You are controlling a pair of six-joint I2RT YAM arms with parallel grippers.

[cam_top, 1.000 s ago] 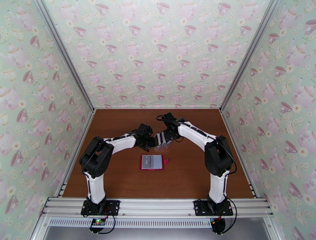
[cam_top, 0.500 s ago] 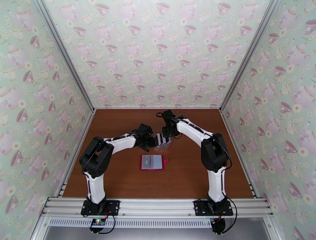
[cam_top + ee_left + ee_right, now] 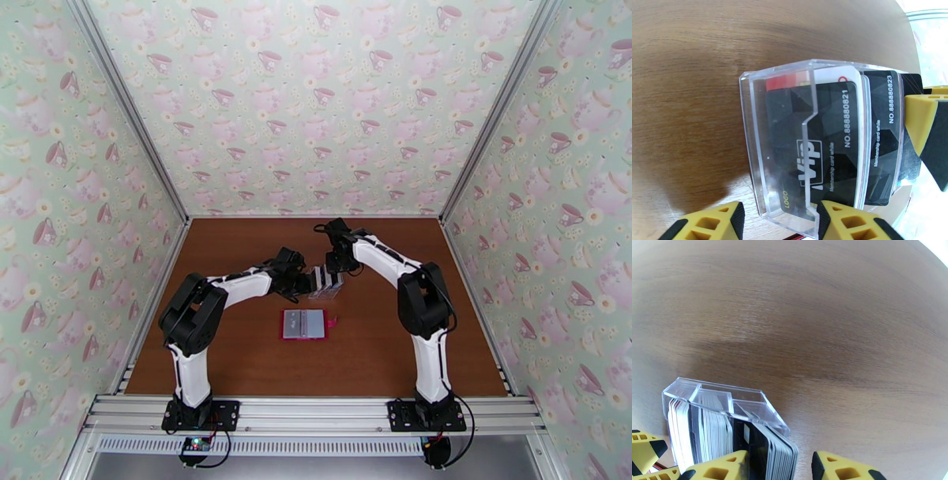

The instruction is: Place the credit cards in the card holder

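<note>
The credit cards (image 3: 829,130), black and white, stand in slots of a clear plastic stand (image 3: 326,283) at mid table. The card holder (image 3: 304,324), a red wallet, lies open and flat in front of the stand. My left gripper (image 3: 306,284) sits at the stand's left end. In the left wrist view this gripper (image 3: 780,207) is open, and the stand's (image 3: 750,118) near corner lies between the fingers. My right gripper (image 3: 336,267) hangs over the stand's back right. Seen from the right wrist, it (image 3: 779,456) is open astride a rear stack of cards (image 3: 766,445), with a gap beside one finger.
Bare brown tabletop (image 3: 237,347) surrounds the stand and the wallet. Patterned walls close the table in on the left, back and right. A pink snap tab (image 3: 332,322) sticks out of the wallet's right side.
The right arm has drawn its elbow in and shifted its gripper slightly toward the back over the stand. The left arm, the stand and the wallet have stayed put.
</note>
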